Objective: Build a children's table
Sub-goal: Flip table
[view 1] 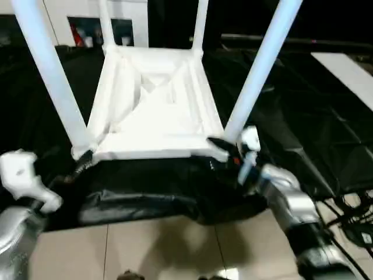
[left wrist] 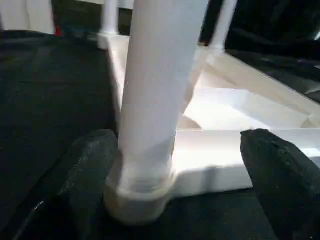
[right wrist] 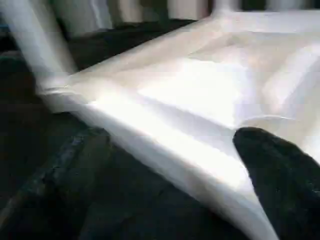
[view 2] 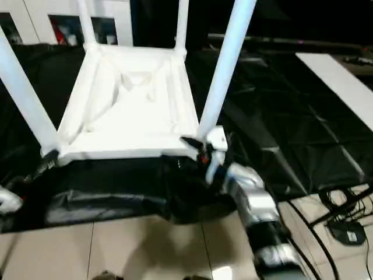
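Legs all stand in the upturned table (view 1: 152, 125). Left gripper (left wrist: 187, 175) and right gripper (view 1: 220, 150), fingers apart, flank its near corners. Next, I'd guess: grip and flip upright.

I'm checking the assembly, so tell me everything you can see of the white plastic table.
The all-white plastic children's table lies upside down on black sheeting, its ribbed, X-braced underside facing up. Four tapered tubular legs stand upright in its rounded corner sockets. The open left tool straddles one near leg's base; the open right tool sits at the other near corner.
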You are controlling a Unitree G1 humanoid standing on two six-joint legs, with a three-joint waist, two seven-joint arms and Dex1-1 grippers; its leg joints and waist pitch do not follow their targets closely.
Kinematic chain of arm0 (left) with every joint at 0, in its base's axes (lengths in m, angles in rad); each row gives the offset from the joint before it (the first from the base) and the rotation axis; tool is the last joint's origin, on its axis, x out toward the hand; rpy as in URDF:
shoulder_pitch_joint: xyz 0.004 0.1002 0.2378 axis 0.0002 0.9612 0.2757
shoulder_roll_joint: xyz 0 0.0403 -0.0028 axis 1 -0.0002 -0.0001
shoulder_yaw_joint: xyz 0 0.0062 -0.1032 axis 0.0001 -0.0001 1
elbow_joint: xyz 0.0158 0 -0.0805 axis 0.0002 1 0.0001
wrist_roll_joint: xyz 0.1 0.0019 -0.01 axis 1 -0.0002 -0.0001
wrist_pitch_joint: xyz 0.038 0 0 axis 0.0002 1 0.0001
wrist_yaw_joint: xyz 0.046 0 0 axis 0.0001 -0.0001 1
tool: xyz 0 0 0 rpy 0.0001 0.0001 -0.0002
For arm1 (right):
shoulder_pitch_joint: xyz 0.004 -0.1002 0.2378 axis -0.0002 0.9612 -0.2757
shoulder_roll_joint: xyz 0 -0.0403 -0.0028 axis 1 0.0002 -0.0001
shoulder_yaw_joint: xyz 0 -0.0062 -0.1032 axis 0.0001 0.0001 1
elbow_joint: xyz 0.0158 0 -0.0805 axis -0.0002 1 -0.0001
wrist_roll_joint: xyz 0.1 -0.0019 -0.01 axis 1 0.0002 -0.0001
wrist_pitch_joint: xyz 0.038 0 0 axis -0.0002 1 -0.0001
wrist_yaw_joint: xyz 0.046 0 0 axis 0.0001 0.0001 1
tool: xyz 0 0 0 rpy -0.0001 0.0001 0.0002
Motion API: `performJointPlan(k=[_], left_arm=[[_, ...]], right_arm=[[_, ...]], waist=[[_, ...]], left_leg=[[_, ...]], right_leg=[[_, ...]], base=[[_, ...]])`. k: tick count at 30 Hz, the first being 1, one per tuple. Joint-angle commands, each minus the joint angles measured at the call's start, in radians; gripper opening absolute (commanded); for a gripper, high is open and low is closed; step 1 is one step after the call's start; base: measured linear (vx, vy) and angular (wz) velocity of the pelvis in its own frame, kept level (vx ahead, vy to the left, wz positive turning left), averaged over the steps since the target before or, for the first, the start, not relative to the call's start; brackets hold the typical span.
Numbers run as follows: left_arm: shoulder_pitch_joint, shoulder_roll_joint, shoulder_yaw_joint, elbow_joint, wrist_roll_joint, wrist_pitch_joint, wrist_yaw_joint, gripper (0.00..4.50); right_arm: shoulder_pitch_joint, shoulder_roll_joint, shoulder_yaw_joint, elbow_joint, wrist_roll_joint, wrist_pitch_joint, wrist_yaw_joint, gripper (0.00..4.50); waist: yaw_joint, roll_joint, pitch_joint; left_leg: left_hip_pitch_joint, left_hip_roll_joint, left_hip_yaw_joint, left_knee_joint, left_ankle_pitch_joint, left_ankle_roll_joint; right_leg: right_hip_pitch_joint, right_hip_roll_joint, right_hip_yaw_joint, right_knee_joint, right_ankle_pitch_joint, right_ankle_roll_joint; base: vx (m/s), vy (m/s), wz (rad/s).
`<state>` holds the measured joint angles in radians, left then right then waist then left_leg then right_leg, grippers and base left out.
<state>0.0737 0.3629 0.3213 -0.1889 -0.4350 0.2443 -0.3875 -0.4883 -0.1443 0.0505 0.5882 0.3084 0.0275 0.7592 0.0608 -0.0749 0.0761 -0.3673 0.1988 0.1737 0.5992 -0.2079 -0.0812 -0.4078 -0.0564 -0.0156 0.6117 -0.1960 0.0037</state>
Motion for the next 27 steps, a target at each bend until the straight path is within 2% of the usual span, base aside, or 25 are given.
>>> performJointPlan(k=[1, 3, 4, 5, 6, 7, 8, 9, 10, 11, 12, 17, 19, 20, 23, 24, 27], left_arm=[[-0.018, -0.011, -0.031, 0.022, 0.027, -0.004, 0.010, 4.47], [-0.058, -0.033, -0.058, 0.050, 0.041, -0.009, 0.020, 4.47], [-0.079, -0.047, -0.075, 0.065, 0.047, -0.011, 0.026, 4.47], [-0.097, -0.058, -0.089, 0.080, 0.055, -0.013, 0.033, 4.47], [-0.109, -0.066, -0.097, 0.091, 0.062, -0.014, 0.038, 4.47], [-0.122, -0.068, -0.105, 0.112, 0.083, -0.020, 0.051, 4.47], [-0.137, -0.072, -0.109, 0.134, 0.104, -0.024, 0.074, 4.47], [-0.137, -0.072, -0.109, 0.134, 0.104, -0.024, 0.074, 4.47], [-0.165, -0.085, -0.109, 0.162, 0.123, -0.037, 0.110, 4.47], [-0.178, -0.096, -0.106, 0.166, 0.126, -0.041, 0.125, 4.47], [-0.187, -0.105, -0.105, 0.167, 0.128, -0.045, 0.135, 4.47], [-0.191, -0.131, -0.106, 0.153, 0.121, -0.040, 0.150, 4.47], [-0.182, -0.156, -0.105, 0.137, 0.134, -0.022, 0.204, 4.47], [-0.177, -0.171, -0.101, 0.132, 0.138, -0.014, 0.229, 4.18], [-0.149, -0.209, -0.107, 0.107, 0.147, -0.002, 0.271, 4.07], [-0.143, -0.217, -0.109, 0.100, 0.148, 0.000, 0.278, 3.85], [-0.130, -0.233, -0.109, 0.087, 0.161, 0.006, 0.310, 3.70]], right_arm=[[-0.010, -0.012, -0.054, 0.035, 0.001, -0.015, -0.058, 4.50], [-0.013, -0.008, -0.075, 0.039, 0.014, -0.014, -0.064, 4.50], [-0.009, -0.010, -0.081, 0.038, 0.016, -0.018, -0.062, 4.50], [-0.006, -0.012, -0.085, 0.042, 0.015, -0.026, -0.061, 4.50], [-0.005, -0.014, -0.087, 0.046, 0.013, -0.034, -0.061, 4.50], [-0.004, -0.017, -0.087, 0.055, 0.008, -0.046, -0.065, 4.50], [0.000, -0.020, -0.088, 0.058, 0.007, -0.054, -0.066, 4.50], [0.000, -0.020, -0.088, 0.058, 0.007, -0.054, -0.066, 4.50], [0.012, -0.023, -0.086, 0.050, 0.008, -0.054, -0.056, 4.50], [0.025, -0.024, -0.079, 0.029, 0.011, -0.037, -0.037, 4.50], [0.036, -0.024, -0.073, 0.012, 0.014, -0.022, -0.019, 4.50], [0.077, -0.031, -0.023, -0.053, 0.008, 0.026, 0.054, 4.50], [0.095, -0.028, -0.002, -0.083, 0.025, 0.061, 0.091, 4.50], [0.098, -0.024, 0.000, -0.088, 0.031, 0.070, 0.100, 4.50], [0.102, -0.005, 0.007, -0.093, 0.034, 0.082, 0.106, 4.50], [0.103, 0.001, 0.008, -0.095, 0.033, 0.084, 0.103, 4.50], [0.103, 0.021, 0.006, -0.098, 0.034, 0.095, 0.085, 4.50]], waist=[[-0.003, 0.022, -0.046], [-0.003, 0.020, -0.053], [-0.002, 0.019, -0.053], [-0.003, 0.024, -0.054], [-0.001, 0.023, -0.055], [-0.001, 0.025, -0.053], [-0.002, 0.030, -0.054], [-0.004, 0.025, -0.052], [-0.004, 0.026, -0.053], [-0.005, 0.029, -0.052], [-0.004, 0.028, -0.051], [-0.004, 0.027, -0.052], [-0.003, 0.035, -0.052], [-0.005, 0.033, -0.052], [-0.003, 0.027, -0.051], [-0.003, 0.027, -0.050], [-0.003, 0.027, -0.049]], left_leg=[[0.015, 0.025, 0.000, -0.081, -0.090, 0.020], [0.015, 0.023, 0.003, -0.074, -0.050, 0.038], [0.015, 0.023, 0.003, -0.074, -0.040, 0.043], [0.016, 0.023, 0.004, -0.073, -0.039, 0.049], [0.019, 0.024, 0.005, -0.072, -0.040, 0.052], [0.013, 0.024, 0.003, -0.073, -0.049, 0.054], [0.016, 0.025, 0.004, -0.073, -0.068, 0.054], [0.015, 0.025, 0.005, -0.073, -0.078, 0.054], [0.014, 0.025, 0.003, -0.074, -0.090, 0.051], [0.016, 0.027, 0.003, -0.074, -0.104, 0.047], [0.015, 0.028, 0.003, -0.075, -0.107, 0.045], [0.011, 0.030, 0.001, -0.075, -0.113, 0.049], [0.012, 0.032, 0.000, -0.075, -0.117, 0.049], [0.012, 0.033, 0.000, -0.075, -0.118, 0.050], [0.010, 0.034, -0.001, -0.075, -0.118, 0.056], [0.010, 0.034, 0.000, -0.075, -0.120, 0.056], [0.011, 0.034, 0.000, -0.076, -0.124, 0.056]], right_leg=[[0.034, -0.051, 0.030, -0.047, -0.019, -0.217], [0.041, -0.051, 0.030, -0.041, 0.060, -0.224], [0.042, -0.051, 0.030, -0.040, 0.076, -0.227], [0.042, -0.050, 0.029, -0.041, 0.088, -0.232], [0.041, -0.051, 0.029, -0.041, 0.092, -0.237], [0.045, -0.054, 0.029, -0.041, 0.079, -0.242], [0.043, -0.054, 0.029, -0.043, 0.063, -0.242], [0.043, -0.053, 0.029, -0.046, 0.050, -0.240], [0.047, -0.055, 0.030, -0.046, 0.029, -0.239], [0.044, -0.055, 0.030, -0.048, 0.013, -0.239], [0.045, -0.056, 0.030, -0.050, 0.009, -0.239], [0.047, -0.056, 0.029, -0.049, 0.007, -0.245], [0.045, -0.056, 0.029, -0.049, 0.013, -0.248], [0.046, -0.055, 0.029, -0.048, 0.020, -0.252], [0.046, -0.059, 0.029, -0.050, 0.006, -0.257], [0.045, -0.058, 0.029, -0.052, -0.003, -0.257], [0.043, -0.058, 0.029, -0.053, -0.016, -0.252]], base=[[0.000, 0.000, 0.00], [0.000, 0.000, 0.00], [0.000, 0.000, 0.00], [0.000, 0.000, 0.00], [0.000, 0.000, 0.00], [0.000, 0.000, 0.00], [0.000, 0.000, 0.00], [0.000, 0.000, 0.00], [0.000, 0.000, 0.00], [0.000, 0.000, 0.00], [0.000, 0.000, 0.00], [0.000, 0.000, 0.00], [0.000, 0.000, 0.00], [0.000, 0.000, 0.00], [0.000, 0.000, 0.00], [0.000, 0.000, 0.00], [0.000, 0.000, 0.00]])
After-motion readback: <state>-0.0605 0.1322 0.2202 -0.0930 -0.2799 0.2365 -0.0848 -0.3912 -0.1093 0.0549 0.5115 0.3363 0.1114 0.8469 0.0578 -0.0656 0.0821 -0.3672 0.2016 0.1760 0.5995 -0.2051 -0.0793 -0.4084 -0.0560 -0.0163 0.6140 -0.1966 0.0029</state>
